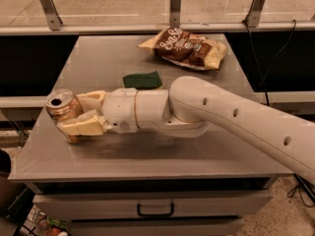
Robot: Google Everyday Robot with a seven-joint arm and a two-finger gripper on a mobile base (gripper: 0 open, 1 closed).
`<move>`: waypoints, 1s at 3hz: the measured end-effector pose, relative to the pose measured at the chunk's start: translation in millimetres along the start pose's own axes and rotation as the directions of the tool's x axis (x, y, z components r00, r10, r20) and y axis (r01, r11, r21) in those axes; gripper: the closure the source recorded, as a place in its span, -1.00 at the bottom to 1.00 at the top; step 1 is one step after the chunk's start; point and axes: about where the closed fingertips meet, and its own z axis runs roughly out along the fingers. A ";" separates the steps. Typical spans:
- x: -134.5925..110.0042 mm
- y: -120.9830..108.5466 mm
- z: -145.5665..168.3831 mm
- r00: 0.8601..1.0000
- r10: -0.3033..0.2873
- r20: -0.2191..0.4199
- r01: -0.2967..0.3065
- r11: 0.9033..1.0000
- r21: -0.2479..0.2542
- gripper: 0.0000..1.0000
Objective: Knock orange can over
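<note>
The orange can [62, 107] stands at the left edge of the grey table [147, 156], silver top with its opening showing, and leans slightly left. My gripper [72, 114] reaches in from the right at table height. Its two tan fingers [83, 127] are closed, one behind the can and one in front, with the tips against the can's body. The front finger hides the can's lower part.
A green sponge [142, 79] lies just behind my wrist. A brown chip bag [187, 48] lies at the table's far side. My white arm [236, 117] crosses the right half of the table. A railing runs behind and a drawer handle [155, 211] is below.
</note>
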 end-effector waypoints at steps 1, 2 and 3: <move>-0.1 0.0 0.0 1.000 0.000 0.000 0.000 1.000 0.000 1.00; -3.1 -3.1 -9.1 0.999 0.012 -0.030 -0.011 1.000 0.015 1.00; -9.2 -8.6 -29.7 0.994 0.026 -0.107 -0.019 0.997 0.070 1.00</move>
